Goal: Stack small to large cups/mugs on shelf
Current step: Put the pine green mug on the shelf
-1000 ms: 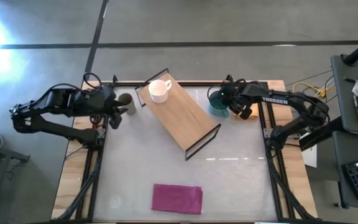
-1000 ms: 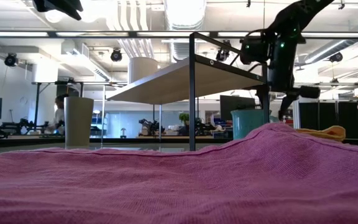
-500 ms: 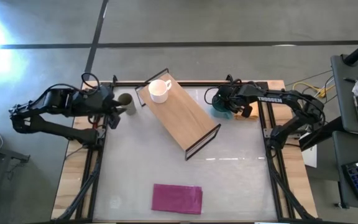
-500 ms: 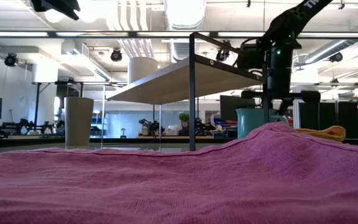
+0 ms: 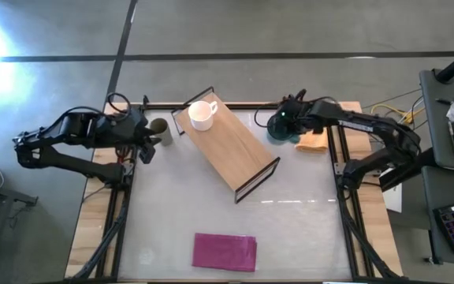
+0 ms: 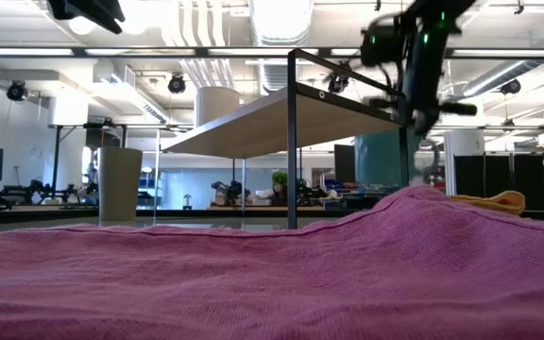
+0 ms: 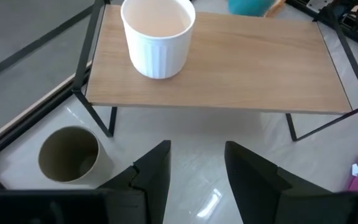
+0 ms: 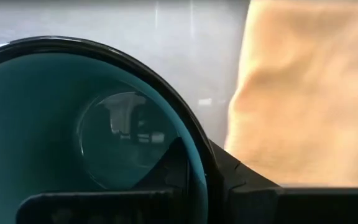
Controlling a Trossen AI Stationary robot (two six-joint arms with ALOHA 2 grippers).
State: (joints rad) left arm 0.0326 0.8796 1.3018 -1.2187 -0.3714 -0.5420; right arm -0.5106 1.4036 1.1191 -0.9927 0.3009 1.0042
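The right gripper (image 5: 284, 125) now pinches the teal mug's (image 6: 381, 157) rim and has lifted it clear of the table, so it can head to the shelf (image 5: 231, 146). The white mug (image 5: 202, 115) sits there already; the left gripper (image 7: 194, 171) waits open by the olive cup (image 5: 161, 130).

White mug (image 5: 202, 115), teal mug (image 5: 279, 126), olive cup (image 5: 160, 128), magenta cloth (image 5: 225, 252).

shelf (image 5: 231, 143): light wood | teal mug (image 8: 92, 143): glossy | magenta cloth (image 6: 253, 283): rough weave
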